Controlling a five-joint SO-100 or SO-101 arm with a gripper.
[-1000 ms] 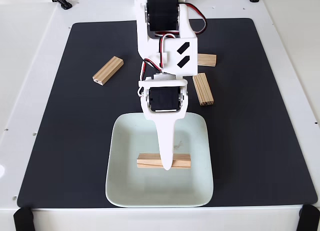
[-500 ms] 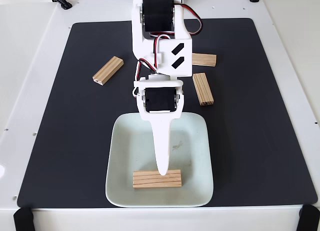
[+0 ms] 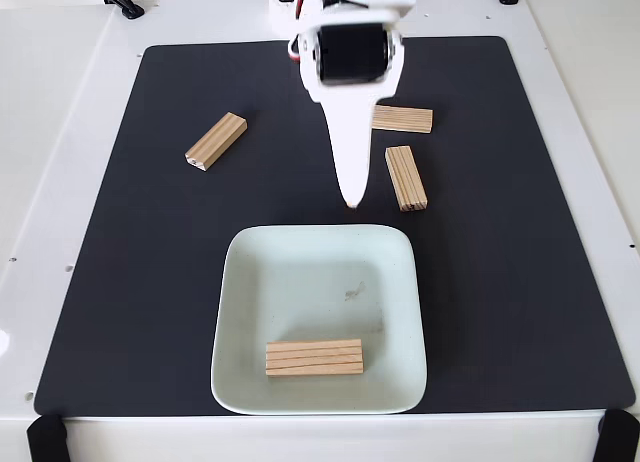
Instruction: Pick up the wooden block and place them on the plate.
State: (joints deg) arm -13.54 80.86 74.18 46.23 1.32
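Your end effector (image 3: 350, 197) is pulling back beyond the plate (image 3: 240, 282), leaving one wooden block (image 3: 314, 358) lying there; whether it's open, I cannot tell. Three blocks are waiting.

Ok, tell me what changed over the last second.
The hand let go of the wooden block, now lying flat near the plate's front edge, then pulled back up off the plate. The three blocks on the mat stayed put.

no readable text, labels, brands, numbers or signs anywhere
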